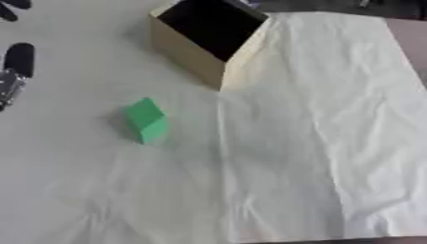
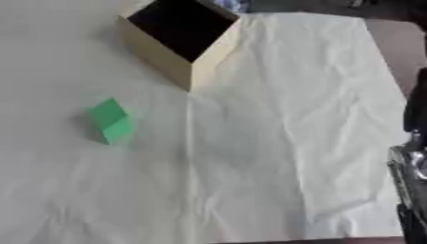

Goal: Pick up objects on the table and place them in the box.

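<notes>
Currently your green block lies on the pale cloth, near and in front-left of the open box | left hand at left edge, fingers unreadable | right hand at right edge, fingers unreadable

Looks like a test bench in a lab or workshop: a tabletop draped in creased pale paper sheeting, just one open tan box and a single green block laid out on it. Nothing homely shows; which kind of room exactly, can't tell.
</notes>
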You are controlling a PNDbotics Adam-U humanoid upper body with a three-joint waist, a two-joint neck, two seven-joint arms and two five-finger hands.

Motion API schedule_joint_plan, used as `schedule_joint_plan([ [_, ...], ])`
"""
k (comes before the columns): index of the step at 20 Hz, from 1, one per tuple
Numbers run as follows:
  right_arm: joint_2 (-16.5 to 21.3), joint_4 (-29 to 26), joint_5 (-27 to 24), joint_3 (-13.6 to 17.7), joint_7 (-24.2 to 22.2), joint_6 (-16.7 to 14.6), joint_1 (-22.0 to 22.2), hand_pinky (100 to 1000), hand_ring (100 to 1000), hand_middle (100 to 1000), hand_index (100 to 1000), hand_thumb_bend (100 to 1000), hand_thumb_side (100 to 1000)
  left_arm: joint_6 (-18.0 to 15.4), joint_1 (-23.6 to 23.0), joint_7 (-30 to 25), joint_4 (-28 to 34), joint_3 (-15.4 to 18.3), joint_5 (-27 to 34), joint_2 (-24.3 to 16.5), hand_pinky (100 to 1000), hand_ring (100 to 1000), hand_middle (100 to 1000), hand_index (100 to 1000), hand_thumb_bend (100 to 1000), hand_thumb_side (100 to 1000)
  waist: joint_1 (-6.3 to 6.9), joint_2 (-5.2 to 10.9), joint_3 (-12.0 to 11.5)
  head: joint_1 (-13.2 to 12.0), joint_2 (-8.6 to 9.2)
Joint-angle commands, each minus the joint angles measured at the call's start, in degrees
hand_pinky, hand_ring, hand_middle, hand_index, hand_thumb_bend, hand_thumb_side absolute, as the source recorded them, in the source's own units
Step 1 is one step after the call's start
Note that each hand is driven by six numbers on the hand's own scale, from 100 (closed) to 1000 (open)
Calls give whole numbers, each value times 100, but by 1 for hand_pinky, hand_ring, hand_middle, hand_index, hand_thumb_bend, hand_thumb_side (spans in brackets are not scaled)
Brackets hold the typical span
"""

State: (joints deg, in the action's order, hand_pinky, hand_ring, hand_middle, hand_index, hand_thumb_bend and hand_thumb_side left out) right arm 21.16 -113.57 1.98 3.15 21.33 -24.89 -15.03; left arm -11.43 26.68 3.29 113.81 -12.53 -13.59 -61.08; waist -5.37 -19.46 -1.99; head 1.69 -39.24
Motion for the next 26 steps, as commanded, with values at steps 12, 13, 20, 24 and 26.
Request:
schedule_joint_plan([
  [12, 215, -102, -69, -58, -128, 10, -48, 792, 734, 613, 823, 100, 853, 219, 1470, -2824, 78, -1021, -313, -133, 710, 792, 806, 878, 332, 503, 82, 150, 19, -44, -30],
  [13, 217, -102, -74, -61, -134, 11, -46, 792, 734, 613, 823, 100, 853, 276, 1577, -2975, 78, -1084, -308, -75, 711, 795, 807, 878, 343, 499, 85, 156, 21, -45, -34],
  [20, 215, -102, -96, -70, -161, 18, -27, 792, 732, 611, 823, 100, 854, 552, 2213, -3983, 78, -1421, -552, 358, 746, 828, 823, 885, 501, 438, 101, 181, 31, -44, -21],
  [24, 211, -102, -102, -73, -166, 21, -21, 793, 731, 610, 823, 100, 855, 576, 2463, -4393, -44, -1578, -711, 601, 769, 848, 838, 897, 542, 398, 109, 178, 43, -26, -6],
  [26, 207, -102, -102, -70, -162, 23, -20, 793, 730, 610, 823, 100, 856, 493, 2579, -4598, -150, -1643, -779, 689, 786, 860, 838, 893, 589, 396, 114, 170, 51, -9, 11],
])
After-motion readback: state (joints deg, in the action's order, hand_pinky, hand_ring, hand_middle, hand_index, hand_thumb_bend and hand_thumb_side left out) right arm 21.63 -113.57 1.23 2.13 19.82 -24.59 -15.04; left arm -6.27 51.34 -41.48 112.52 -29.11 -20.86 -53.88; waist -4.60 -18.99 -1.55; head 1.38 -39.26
